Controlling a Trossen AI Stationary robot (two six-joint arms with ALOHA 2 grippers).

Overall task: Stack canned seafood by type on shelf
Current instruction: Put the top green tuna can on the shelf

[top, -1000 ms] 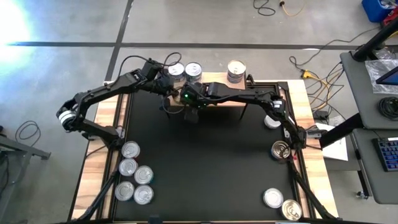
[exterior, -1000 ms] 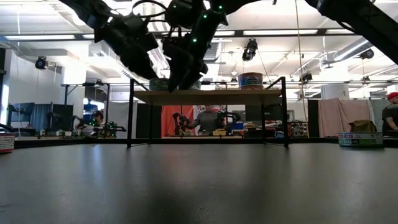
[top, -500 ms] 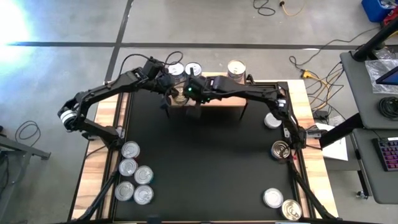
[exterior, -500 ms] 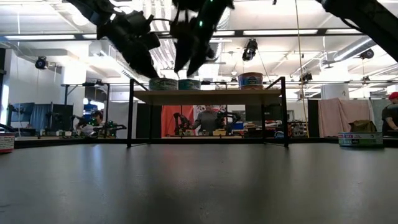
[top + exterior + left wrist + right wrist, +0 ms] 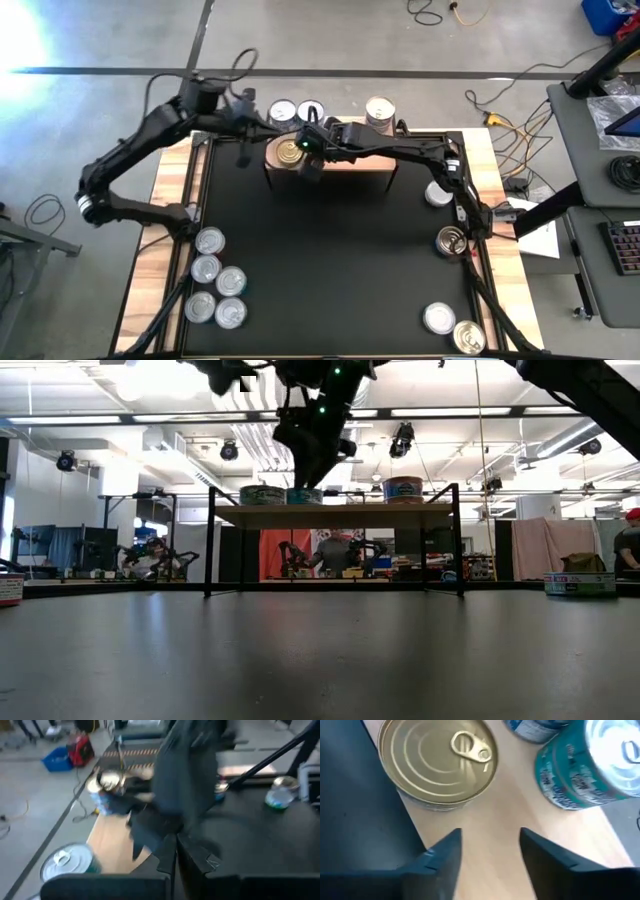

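Left gripper (image 5: pixel 243 152) pressed together, nothing held, lifted off shelf (image 5: pixel 350 170) at 9 o'clock; previously beside tins, since withdrawn. Gold-topped tin (image 5: pixel 290 153) seen at shelf's 9 o'clock end, beside teal tins (image 5: pixel 296 112), likely grouped by type. Right gripper (image 5: pixel 487 850) above it, fingers spread, empty; previously wider, tin since released.

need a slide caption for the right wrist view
Right tool, fingers apart and empty, above the wood shelf beside a gold-topped tin and a teal-labelled tin.
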